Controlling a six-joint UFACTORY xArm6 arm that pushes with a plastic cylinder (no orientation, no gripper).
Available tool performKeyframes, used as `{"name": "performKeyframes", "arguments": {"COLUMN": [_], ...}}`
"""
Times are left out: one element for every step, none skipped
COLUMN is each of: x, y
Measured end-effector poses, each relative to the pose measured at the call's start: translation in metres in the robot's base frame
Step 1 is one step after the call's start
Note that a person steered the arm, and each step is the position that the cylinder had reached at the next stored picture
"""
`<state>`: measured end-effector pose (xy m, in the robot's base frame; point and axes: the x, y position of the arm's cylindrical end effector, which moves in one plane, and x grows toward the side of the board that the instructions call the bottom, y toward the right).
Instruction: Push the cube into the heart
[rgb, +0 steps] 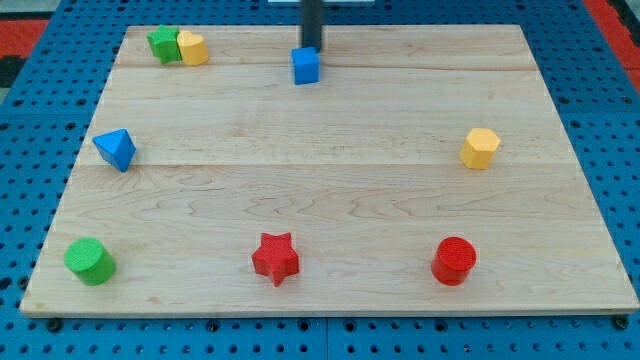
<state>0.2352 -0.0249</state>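
Tip: bare rod, nothing grasped; set just above blue cube, upper centre of frame, apparently touching.
Cube: near top edge of wooden board.
Heart: shape unclear; probably yellow block at upper left, touching green block.
Risk: contact from above drives cube down-frame, not leftward.
Risk: off-centre push spins cube, slips past tip.

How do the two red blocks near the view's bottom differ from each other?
The red star has pointed arms, while the red cylinder is round with a flat circular top. The star lies near the bottom middle, the cylinder further to the view's right. Both are red and stand apart from other blocks.
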Motion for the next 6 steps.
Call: {"name": "performKeyframes", "arguments": {"x": [-0.003, 0.048, 0.037, 0.007, 0.010, 0.041], "y": [0.092, 0.043, -0.037, -0.085, -0.048, 0.049]}}
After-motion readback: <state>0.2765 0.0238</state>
